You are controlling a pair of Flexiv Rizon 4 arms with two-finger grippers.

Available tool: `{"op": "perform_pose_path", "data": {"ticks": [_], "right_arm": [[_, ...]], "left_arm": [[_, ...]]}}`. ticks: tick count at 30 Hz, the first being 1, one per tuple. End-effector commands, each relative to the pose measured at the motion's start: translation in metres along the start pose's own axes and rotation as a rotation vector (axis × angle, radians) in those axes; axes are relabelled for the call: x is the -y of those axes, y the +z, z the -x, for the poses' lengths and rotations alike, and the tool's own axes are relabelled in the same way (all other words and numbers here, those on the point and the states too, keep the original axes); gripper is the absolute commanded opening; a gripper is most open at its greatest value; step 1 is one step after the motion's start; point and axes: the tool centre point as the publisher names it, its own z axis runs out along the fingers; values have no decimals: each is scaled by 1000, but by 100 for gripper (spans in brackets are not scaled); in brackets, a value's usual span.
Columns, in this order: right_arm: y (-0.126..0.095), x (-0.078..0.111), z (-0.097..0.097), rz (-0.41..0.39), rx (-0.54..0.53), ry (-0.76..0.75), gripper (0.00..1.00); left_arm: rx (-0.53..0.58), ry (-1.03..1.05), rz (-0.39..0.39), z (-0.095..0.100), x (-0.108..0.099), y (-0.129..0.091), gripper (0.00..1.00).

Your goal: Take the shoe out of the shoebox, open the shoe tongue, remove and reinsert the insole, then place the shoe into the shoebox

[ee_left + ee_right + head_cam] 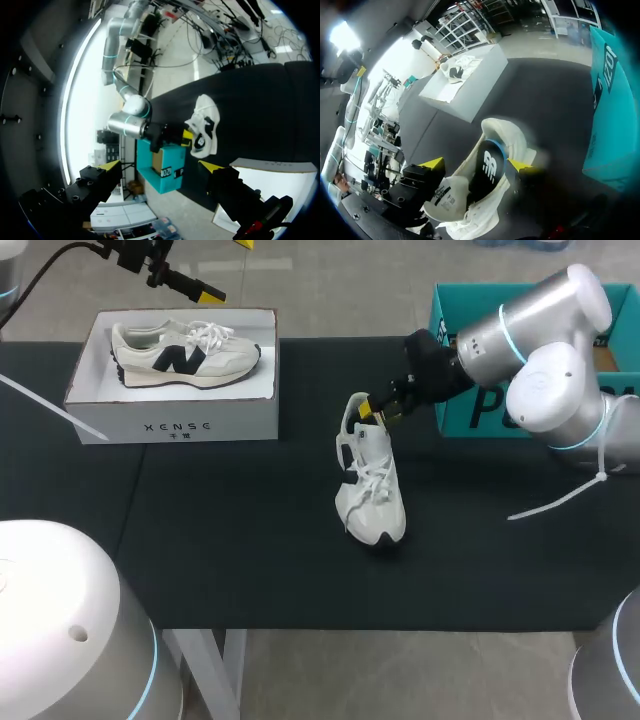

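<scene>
A white shoe (372, 490) with loose laces lies on the black table, toe toward the front edge. My right gripper (375, 410) is at its heel opening. In the right wrist view the right gripper (476, 164) stands open, its yellow tips on either side of the shoe's collar, with the black insole (490, 167) inside and the tongue (451, 197) folded forward. A second white shoe (185, 355) lies in the white shoebox (175, 425) at the back left. My left gripper (227, 268) hangs open above the box's far edge, holding nothing, and its wrist view looks across at the shoe (205, 125).
A teal box (460, 420) stands at the back right, just behind my right arm. The white shoebox (270, 175) lies under my left gripper (159, 166). Black table surface stretches between the shoe and the front edge.
</scene>
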Motion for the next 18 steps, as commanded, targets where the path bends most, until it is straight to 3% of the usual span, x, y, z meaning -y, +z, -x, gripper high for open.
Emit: {"op": "perform_pose_path", "data": {"ticks": [1,2,3,8,18], "right_arm": [[-10,-22,-13,-185,120,43,40],[-10,-22,-13,-190,123,48,16],[-10,-23,-11,-204,125,59,0],[-5,-22,-8,-214,144,103,0],[3,-18,-7,-374,270,170,0]], "left_arm": [[-5,1,-1,0,0,0,100],[-5,1,-1,0,0,0,100],[-5,1,-1,0,0,0,100],[-5,1,-1,0,0,0,100],[-5,1,-1,0,0,0,100]]}}
